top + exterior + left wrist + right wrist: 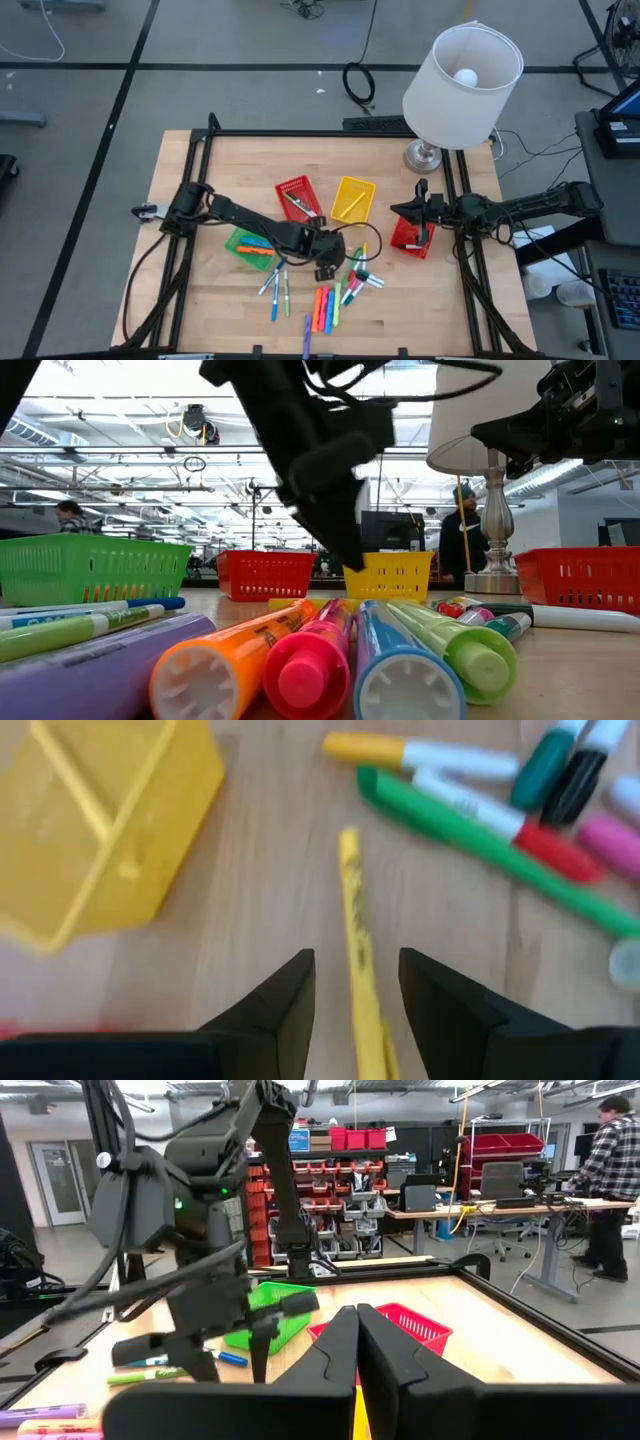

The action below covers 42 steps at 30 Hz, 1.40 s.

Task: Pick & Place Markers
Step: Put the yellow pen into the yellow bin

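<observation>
Many markers lie on the wooden table: a row of orange, pink and green ones (pixel 325 308), blue ones (pixel 275 290) and a mixed heap (pixel 362 278). A thin yellow marker (pixel 352 910) shows in the gap of my left gripper (pixel 355 982). That gripper is open and slants down over the table's middle (pixel 338 256), with free space on both sides of the marker, which seems to lie on the wood. My right gripper (pixel 356 1330) is shut and empty. It points level toward the table's left, above the right-hand red basket (pixel 408 243).
A green basket (pixel 240 243), a red basket (pixel 295 188) and a yellow basket (pixel 345 184) stand around my left arm; the yellow one (pixel 110 830) is just beyond the gripper. A table lamp (pixel 460 70) stands at the far right. People work in the room behind.
</observation>
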### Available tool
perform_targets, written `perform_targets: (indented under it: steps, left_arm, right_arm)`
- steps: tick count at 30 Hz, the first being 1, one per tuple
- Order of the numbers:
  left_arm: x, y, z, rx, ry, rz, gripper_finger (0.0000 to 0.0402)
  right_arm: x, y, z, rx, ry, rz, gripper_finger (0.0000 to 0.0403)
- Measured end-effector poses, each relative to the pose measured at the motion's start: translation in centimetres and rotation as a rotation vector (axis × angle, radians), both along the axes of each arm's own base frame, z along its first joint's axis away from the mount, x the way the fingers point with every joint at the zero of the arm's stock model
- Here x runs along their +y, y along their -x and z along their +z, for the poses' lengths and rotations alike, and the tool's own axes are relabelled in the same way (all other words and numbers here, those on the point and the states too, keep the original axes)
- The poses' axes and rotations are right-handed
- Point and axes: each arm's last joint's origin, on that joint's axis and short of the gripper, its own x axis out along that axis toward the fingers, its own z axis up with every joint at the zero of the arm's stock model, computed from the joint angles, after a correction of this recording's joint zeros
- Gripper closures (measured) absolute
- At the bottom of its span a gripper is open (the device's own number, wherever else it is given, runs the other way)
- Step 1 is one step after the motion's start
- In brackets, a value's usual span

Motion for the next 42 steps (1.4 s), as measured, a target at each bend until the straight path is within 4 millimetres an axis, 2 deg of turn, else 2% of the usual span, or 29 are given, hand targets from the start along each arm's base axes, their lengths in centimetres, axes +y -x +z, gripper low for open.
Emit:
perform_targets:
  steps: [11,30,35,42]
  left_arm:
    - [0.2,1.5,-0.9,0.204,0.075,-0.043,0.0247]
    - [1.4,1.4,-1.4,0.225,0.138,-0.045,0.0248]
    - [1.7,1.9,-2.2,0.261,0.085,-0.108,0.0248]
    - [2.0,1.9,-2.3,0.274,0.003,-0.209,0.0248]
  right_arm:
    - [0.0,0.0,0.0,-0.001,-0.007,0.001,0.0403]
    - [0.0,0.0,0.0,-0.001,-0.007,0.001,0.0403]
    - [0.0,0.0,0.0,-0.001,-0.014,0.002,0.0403]
    - [0.0,0.0,0.0,-0.002,-0.018,0.002,0.0403]
